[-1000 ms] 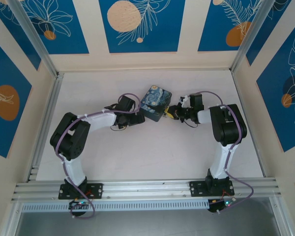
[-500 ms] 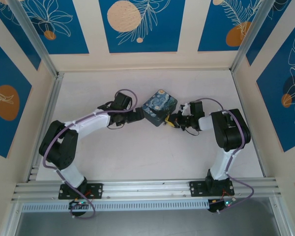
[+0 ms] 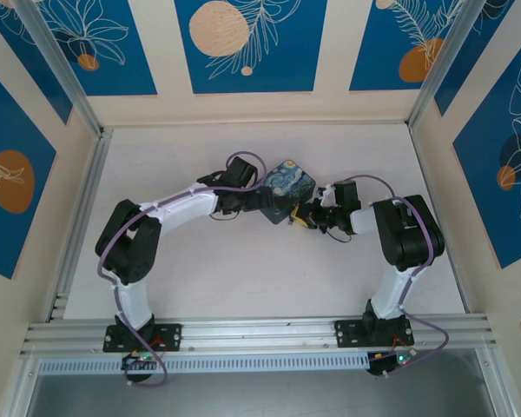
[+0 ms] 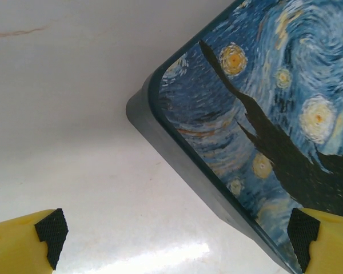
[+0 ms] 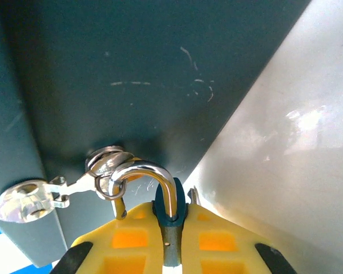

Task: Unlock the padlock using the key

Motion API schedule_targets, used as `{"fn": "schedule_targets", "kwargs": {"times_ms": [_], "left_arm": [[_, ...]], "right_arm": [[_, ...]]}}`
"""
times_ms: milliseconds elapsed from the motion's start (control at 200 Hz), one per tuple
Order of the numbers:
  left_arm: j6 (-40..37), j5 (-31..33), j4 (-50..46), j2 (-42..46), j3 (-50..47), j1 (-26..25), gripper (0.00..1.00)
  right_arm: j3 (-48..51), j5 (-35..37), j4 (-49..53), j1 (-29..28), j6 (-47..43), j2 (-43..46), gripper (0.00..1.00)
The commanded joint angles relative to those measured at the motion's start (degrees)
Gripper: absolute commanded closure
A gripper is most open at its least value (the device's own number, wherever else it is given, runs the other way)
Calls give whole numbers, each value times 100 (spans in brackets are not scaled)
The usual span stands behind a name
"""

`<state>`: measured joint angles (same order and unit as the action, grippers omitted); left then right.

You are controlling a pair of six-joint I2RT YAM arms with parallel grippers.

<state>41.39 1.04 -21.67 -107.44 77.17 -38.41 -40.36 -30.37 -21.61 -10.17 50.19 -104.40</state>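
starry-night box (image 3: pixel 288 190), white table (image 3: pixel 243 274), blue-patterned walls (image 3: pixel 243 48)

The left tool (image 4: pixel 176 237), spread wide, straddles an edge of the painted box (image 4: pixel 263 131) on the table (image 4: pixel 63 114).

**Q:** Padlock status?
**A:** The padlock (image 5: pixel 171 227) has a teal body and a silvery shackle. It stands upright, clamped in the right gripper (image 5: pixel 170 245) against the dark box (image 5: pixel 131 68). Both shackle legs are visible.

**Q:** Key location?
**A:** The key (image 5: pixel 26 201) is not clearly in view. A clear round knob is linked by small rings to the shackle, left of the body.
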Motion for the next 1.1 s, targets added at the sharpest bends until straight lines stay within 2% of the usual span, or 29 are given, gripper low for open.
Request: {"fn": "schedule_targets", "kwargs": {"times_ms": [0,605,1095], "left_arm": [[-198,438,-426,-199,325,-137,0],[-563,1200,-1189,-832,849,-418,0],[-617,1119,-1230,-981,871,-464,2]], "right_arm": [[94,55,207,19,-115,140,100],[-79,142,596,356,-229,297,100],[-737,187,1020,601,-377,-15,100]]}}
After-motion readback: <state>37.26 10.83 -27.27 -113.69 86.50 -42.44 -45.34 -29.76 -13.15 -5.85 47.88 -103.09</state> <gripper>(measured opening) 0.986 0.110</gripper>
